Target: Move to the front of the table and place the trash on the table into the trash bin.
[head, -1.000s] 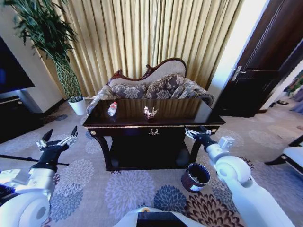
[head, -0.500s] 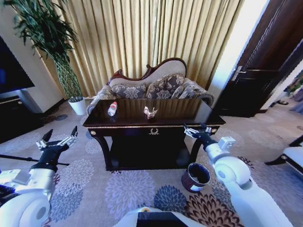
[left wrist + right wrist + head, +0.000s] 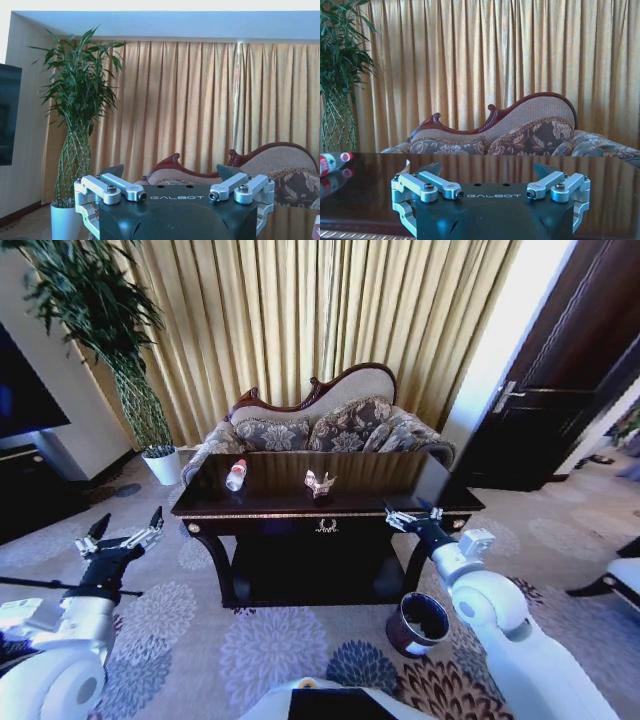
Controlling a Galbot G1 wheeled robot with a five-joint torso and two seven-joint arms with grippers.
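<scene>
While the approach step looks nearly done, head view has the worktop (image 3: 400, 475) ahead carrying bottle (image 3: 236, 474) and wrapper (image 3: 319, 482), bin (image 3: 419, 622) on the floor by its right leg. Left gripper (image 3: 120, 533) hangs low left, fingers wide; right gripper (image 3: 414, 517) sits at the front edge, fingers wide. Right wrist view: bottle (image 3: 332, 161) well off to the side. Next: reach over to the wrapper.

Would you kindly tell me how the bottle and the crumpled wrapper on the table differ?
The bottle is clear plastic with a red cap, lying on its side toward the table's left end; the crumpled wrapper is white-and-reddish paper, bunched up near the middle. Both rest untouched on the dark tabletop.
</scene>
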